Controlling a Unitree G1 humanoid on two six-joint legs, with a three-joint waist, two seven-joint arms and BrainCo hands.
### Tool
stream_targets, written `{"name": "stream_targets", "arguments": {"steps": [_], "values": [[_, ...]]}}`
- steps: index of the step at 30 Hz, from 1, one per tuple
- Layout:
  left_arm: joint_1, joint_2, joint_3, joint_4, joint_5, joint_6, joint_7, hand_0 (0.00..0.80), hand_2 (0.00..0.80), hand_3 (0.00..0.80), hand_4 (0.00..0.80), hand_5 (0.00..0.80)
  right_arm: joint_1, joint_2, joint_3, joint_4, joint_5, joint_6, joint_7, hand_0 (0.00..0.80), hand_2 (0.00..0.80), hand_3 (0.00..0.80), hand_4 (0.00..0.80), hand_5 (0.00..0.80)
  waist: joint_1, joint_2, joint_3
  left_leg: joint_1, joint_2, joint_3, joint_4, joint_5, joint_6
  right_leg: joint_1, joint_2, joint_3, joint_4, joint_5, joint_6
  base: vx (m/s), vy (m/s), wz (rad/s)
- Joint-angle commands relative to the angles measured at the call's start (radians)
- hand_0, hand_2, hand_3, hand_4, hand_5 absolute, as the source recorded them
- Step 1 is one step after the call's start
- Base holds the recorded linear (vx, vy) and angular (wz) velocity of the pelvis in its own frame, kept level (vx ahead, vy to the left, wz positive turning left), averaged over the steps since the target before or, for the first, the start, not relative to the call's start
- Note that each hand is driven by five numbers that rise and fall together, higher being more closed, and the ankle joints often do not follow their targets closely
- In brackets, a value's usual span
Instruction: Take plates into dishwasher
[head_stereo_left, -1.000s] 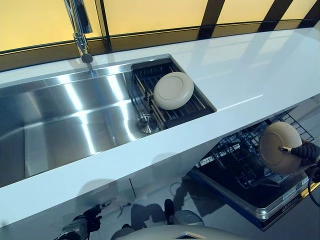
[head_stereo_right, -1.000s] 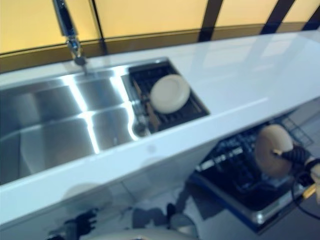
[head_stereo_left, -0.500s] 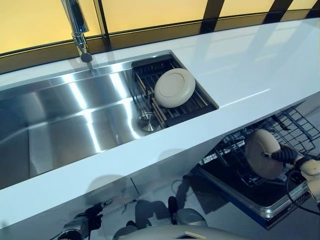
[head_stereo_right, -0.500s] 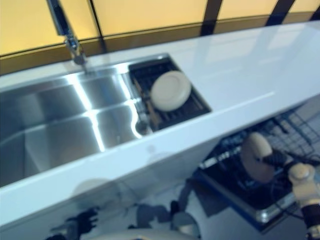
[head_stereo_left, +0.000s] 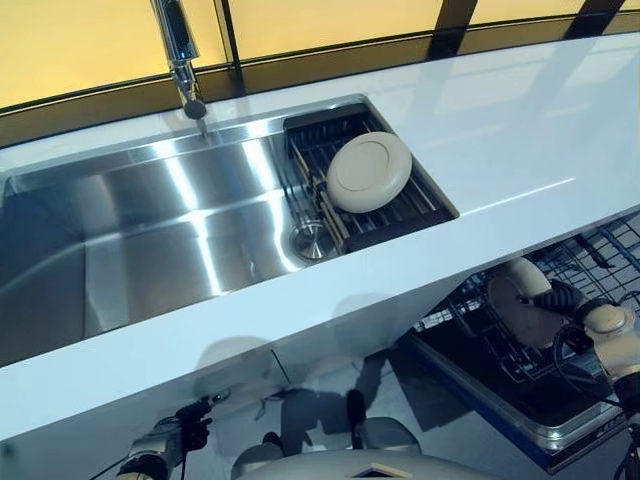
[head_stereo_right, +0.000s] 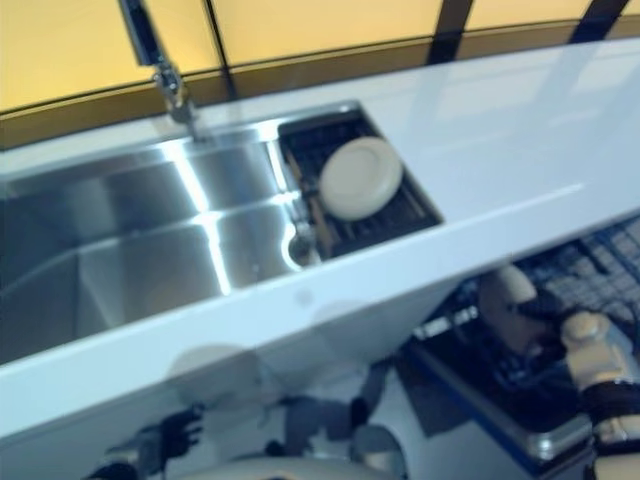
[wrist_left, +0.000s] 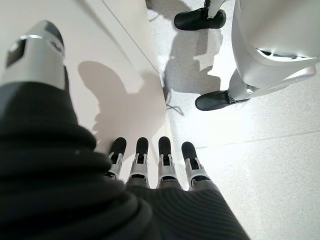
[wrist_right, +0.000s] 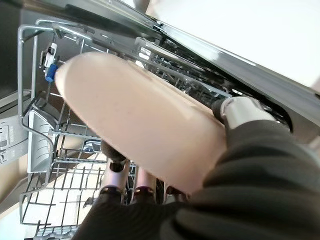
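My right hand is shut on a beige plate and holds it on edge over the wire rack of the open dishwasher, below the counter at the right. In the right wrist view the plate fills the middle, pinched between thumb and fingers, with the rack behind it. A second beige plate lies in the dark drying rack at the sink's right end. My left hand hangs low by the cabinet, fingers straight and empty.
The steel sink with a tap sits in the white counter. The dishwasher door lies open below the counter edge. White cabinet fronts are beside my left hand.
My right hand has carried the plate lower and further under the counter edge into the dishwasher rack. The camera has shifted, sliding the scene to the right.
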Motion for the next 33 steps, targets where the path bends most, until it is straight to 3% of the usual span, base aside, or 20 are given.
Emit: {"name": "stream_targets", "arguments": {"steps": [1,2,3,4,5,23,33], "values": [[-0.053,0.019,-0.009,-0.014,-0.018,0.010,-0.001,0.000,0.000,0.000,0.000,0.000,-0.158,0.025,0.057,0.087,0.008,0.005,0.005,0.800,0.800,0.800,0.800,0.800,0.029,-0.006,0.004,-0.054,-0.036,-0.046,0.035,-0.015,0.058,0.016,-0.037,-0.047,0.067,-0.047,0.077,-0.011,-0.007,0.05],[-0.057,0.017,-0.011,-0.015,-0.022,0.013,0.002,0.000,0.000,0.000,0.000,0.000,-0.169,0.028,0.061,0.101,0.011,0.010,0.006,0.800,0.800,0.800,0.800,0.800,0.031,-0.004,0.005,-0.055,-0.036,-0.047,0.035,-0.015,0.057,0.016,-0.038,-0.049,0.067,-0.047,0.077,-0.012,-0.005,0.06],[-0.057,0.017,-0.011,-0.016,-0.021,0.015,0.002,0.000,0.000,0.000,0.000,0.000,-0.174,0.028,0.063,0.111,0.014,0.014,0.007,0.712,0.712,0.712,0.712,0.712,0.032,-0.002,0.005,-0.055,-0.036,-0.048,0.035,-0.014,0.056,0.017,-0.038,-0.050,0.066,-0.047,0.076,-0.011,-0.003,0.07],[-0.057,0.017,-0.010,-0.017,-0.021,0.017,0.001,0.000,0.000,0.000,0.000,0.000,-0.178,0.028,0.064,0.118,0.018,0.019,0.005,0.455,0.455,0.455,0.455,0.455,0.033,-0.001,0.005,-0.054,-0.036,-0.048,0.034,-0.014,0.056,0.018,-0.038,-0.051,0.065,-0.047,0.076,-0.008,0.002,0.09],[-0.059,0.017,-0.010,-0.015,-0.021,0.018,0.000,0.000,0.000,0.000,0.000,0.000,-0.187,0.031,0.068,0.130,0.029,0.035,0.005,0.000,0.000,0.000,0.000,0.000,0.034,0.001,0.005,-0.054,-0.036,-0.050,0.032,-0.013,0.056,0.018,-0.038,-0.052,0.065,-0.048,0.075,-0.006,0.010,0.10],[-0.036,0.017,0.006,-0.041,-0.003,0.026,-0.015,0.000,0.000,0.000,0.000,0.000,-0.126,-0.018,-0.013,0.108,0.036,0.070,0.045,0.000,0.000,0.000,0.000,0.000,0.012,-0.013,-0.014,-0.032,-0.027,-0.036,0.019,-0.013,0.049,0.032,-0.023,-0.034,0.054,-0.053,0.070,0.001,0.008,0.01],[-0.017,0.028,0.017,-0.004,0.015,0.001,-0.036,0.000,0.000,0.000,0.000,0.000,0.002,-0.116,-0.157,0.091,0.071,0.084,0.021,0.000,0.000,0.000,0.000,0.000,-0.025,-0.037,-0.036,-0.021,-0.021,-0.019,0.012,-0.017,0.048,0.031,-0.001,0.001,0.046,-0.049,0.069,0.021,0.038,-0.02]]}}
